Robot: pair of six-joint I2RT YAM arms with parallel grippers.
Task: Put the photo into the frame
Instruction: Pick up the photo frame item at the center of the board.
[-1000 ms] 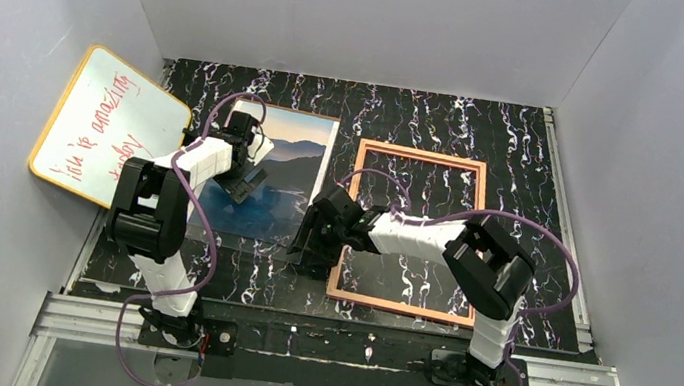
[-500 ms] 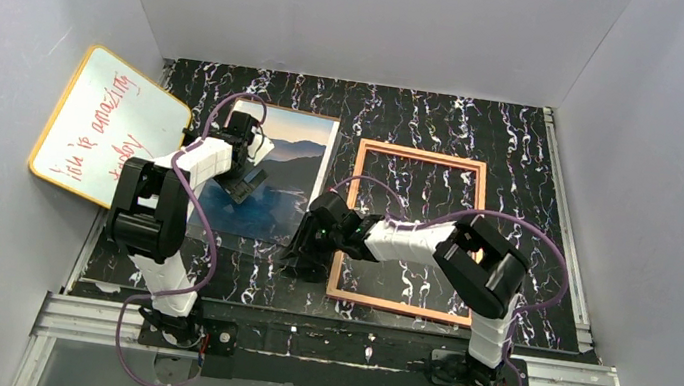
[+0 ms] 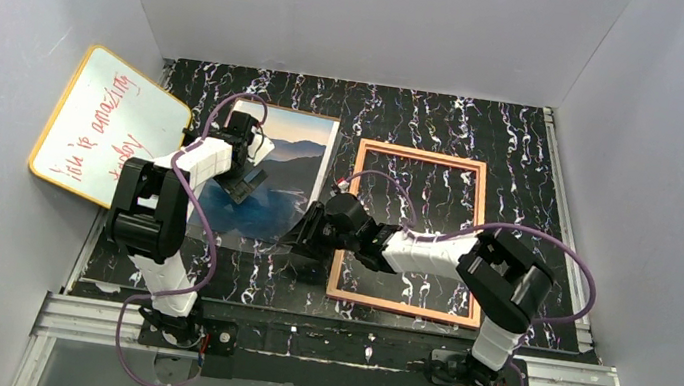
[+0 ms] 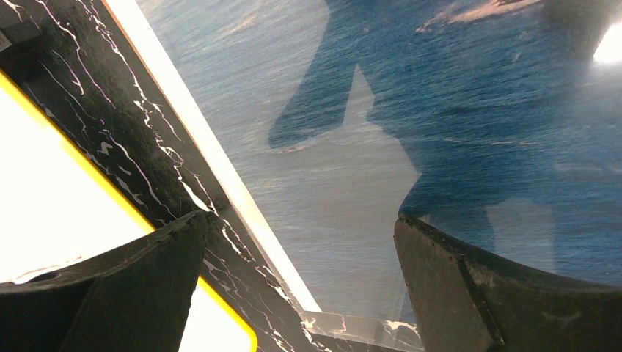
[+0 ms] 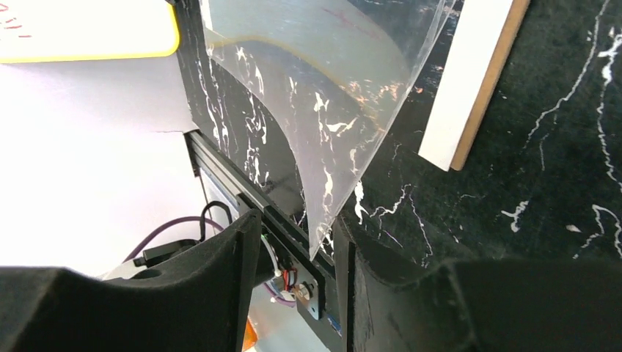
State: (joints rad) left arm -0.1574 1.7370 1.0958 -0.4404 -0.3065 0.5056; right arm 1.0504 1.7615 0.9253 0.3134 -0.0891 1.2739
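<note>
Nearest the arm bases, in the lower middle of the overhead view, the right gripper (image 5: 299,253) has its jaws partly drawn in but parted, and the corner of a floppy clear sheet (image 5: 330,110) hangs in the gap. Whether it is actually pinched I cannot tell. The sheet curls upward and looks slippery, so a closing bite on so little of it may let it slide out or crease. If it does catch, lifting it could drag whatever lies under it. Right of that gripper, the frame (image 3: 424,152) lies flat on the black marbled table (image 3: 526,148) with nothing in it. The photo (image 3: 294,161) rests left of it, near but apart, in the upper middle of the view. The left gripper (image 4: 301,220) hovers over the photo's left margin with its jaws spread wide, holding nothing, so nothing pins the print against a tug. The whiteboard (image 3: 105,124) leans at the far left, and its yellow rim is close beside the left finger. Against the earlier frame, the right arm's elbow has swung toward the right edge and its jaws have narrowed. The left arm has kept its place, and its jaws are a touch wider. Photo and frame have not shifted.
</note>
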